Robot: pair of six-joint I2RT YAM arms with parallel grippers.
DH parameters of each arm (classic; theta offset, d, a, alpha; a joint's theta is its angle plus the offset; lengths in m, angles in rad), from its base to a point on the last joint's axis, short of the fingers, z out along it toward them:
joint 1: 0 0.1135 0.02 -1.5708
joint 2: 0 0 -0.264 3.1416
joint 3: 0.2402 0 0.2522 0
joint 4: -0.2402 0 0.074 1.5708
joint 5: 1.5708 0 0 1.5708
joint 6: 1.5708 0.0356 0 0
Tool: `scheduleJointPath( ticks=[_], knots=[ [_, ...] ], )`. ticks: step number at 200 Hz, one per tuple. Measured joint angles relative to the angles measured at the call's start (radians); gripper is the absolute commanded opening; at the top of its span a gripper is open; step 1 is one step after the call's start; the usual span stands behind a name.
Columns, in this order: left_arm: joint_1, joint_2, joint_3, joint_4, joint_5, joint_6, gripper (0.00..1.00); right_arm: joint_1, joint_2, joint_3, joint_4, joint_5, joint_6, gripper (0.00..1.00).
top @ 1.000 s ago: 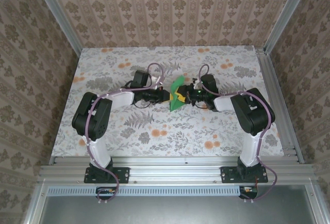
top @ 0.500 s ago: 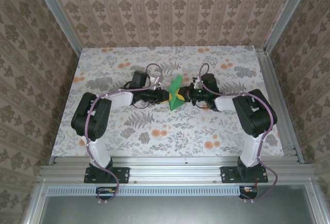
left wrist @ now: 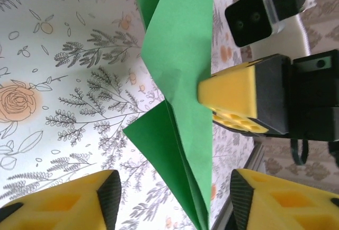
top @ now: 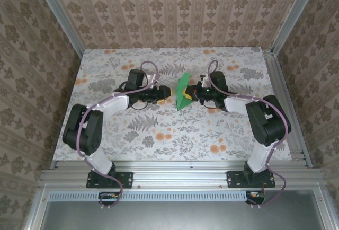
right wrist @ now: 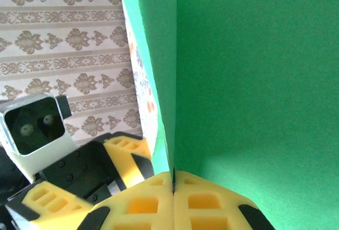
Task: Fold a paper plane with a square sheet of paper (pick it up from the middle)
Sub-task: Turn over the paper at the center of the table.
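The square sheet of paper (top: 184,93) is bright green and folded into a pointed, creased dart shape. It stands on edge above the middle of the table. My right gripper (top: 193,95) is shut on its right edge, and its yellow fingers (right wrist: 173,185) pinch the fold of the paper (right wrist: 254,81). My left gripper (top: 165,93) is open just left of the paper and does not touch it. In the left wrist view the paper (left wrist: 183,55) hangs ahead of my open left gripper (left wrist: 172,201), with the right gripper (left wrist: 233,95) clamped on it from the right.
The floral tabletop (top: 159,134) lies under both arms. Aluminium frame rails (top: 283,103) run along the right side and the near edge. Patterned walls close in the back and both sides.
My left gripper has opened, let go of the paper and drawn back to the left. My right gripper has shut on the paper, which now sits slightly farther back.
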Motion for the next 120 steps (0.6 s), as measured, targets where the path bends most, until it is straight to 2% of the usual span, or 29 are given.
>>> scheduleJointPath(
  ticks=[8, 44, 94, 120],
  knots=[
    [0.000, -0.033, -0.014, 0.010, -0.013, -0.018, 0.73, -0.001, -0.003, 0.000, 0.010, 0.000, 0.013, 0.00],
    [-0.014, -0.121, -0.059, 0.085, -0.035, -0.115, 0.74, -0.001, -0.005, 0.002, 0.096, 0.000, 0.090, 0.00],
    [-0.079, -0.124, -0.162, 0.227, -0.036, -0.273, 0.74, -0.001, -0.013, 0.006, 0.189, 0.000, 0.172, 0.00],
    [-0.085, -0.123, -0.175, 0.312, -0.035, -0.345, 0.73, 0.002, -0.030, 0.007, 0.208, 0.000, 0.187, 0.00]
  ],
)
